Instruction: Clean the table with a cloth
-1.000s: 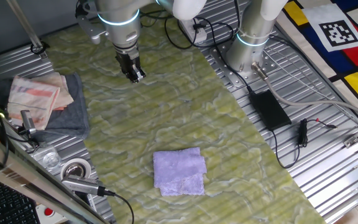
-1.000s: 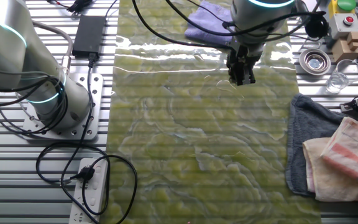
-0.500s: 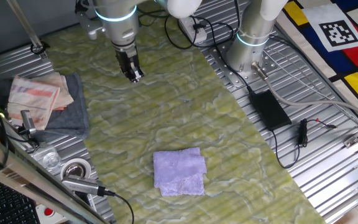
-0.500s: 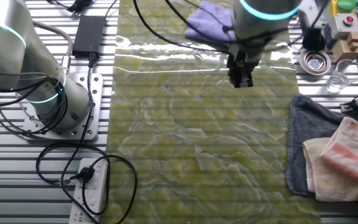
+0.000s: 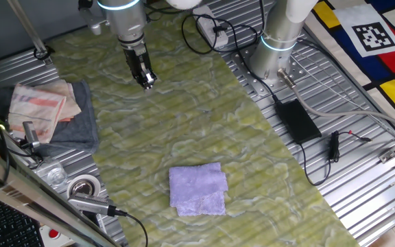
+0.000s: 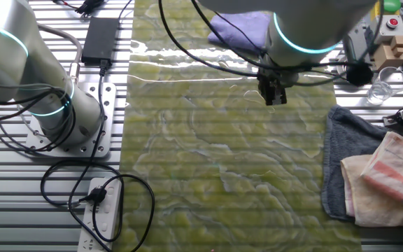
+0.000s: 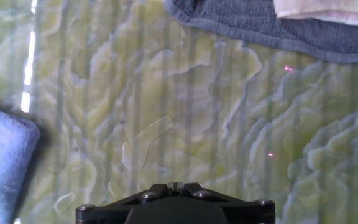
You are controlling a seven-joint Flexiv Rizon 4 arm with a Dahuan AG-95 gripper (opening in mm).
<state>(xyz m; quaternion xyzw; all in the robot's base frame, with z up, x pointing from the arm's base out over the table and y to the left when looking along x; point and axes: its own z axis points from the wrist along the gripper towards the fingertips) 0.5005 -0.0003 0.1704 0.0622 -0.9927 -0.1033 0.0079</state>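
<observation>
Apparently nothing is wiped yet: the gripper [image 5: 147,82], fingers seemingly pressed together and holding nothing, hangs over the yellow-green table [image 5: 238,144] at upper left, well apart from the lilac cloth [image 5: 197,190] lying untouched at lower centre.

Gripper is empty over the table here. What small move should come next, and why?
Probably travel toward the purple cloth. The gripper hangs over the bare marbled table, holding nothing, and the cloth lies folded and apart from it near the other end. Wiping cannot start until the cloth is picked up.
</observation>
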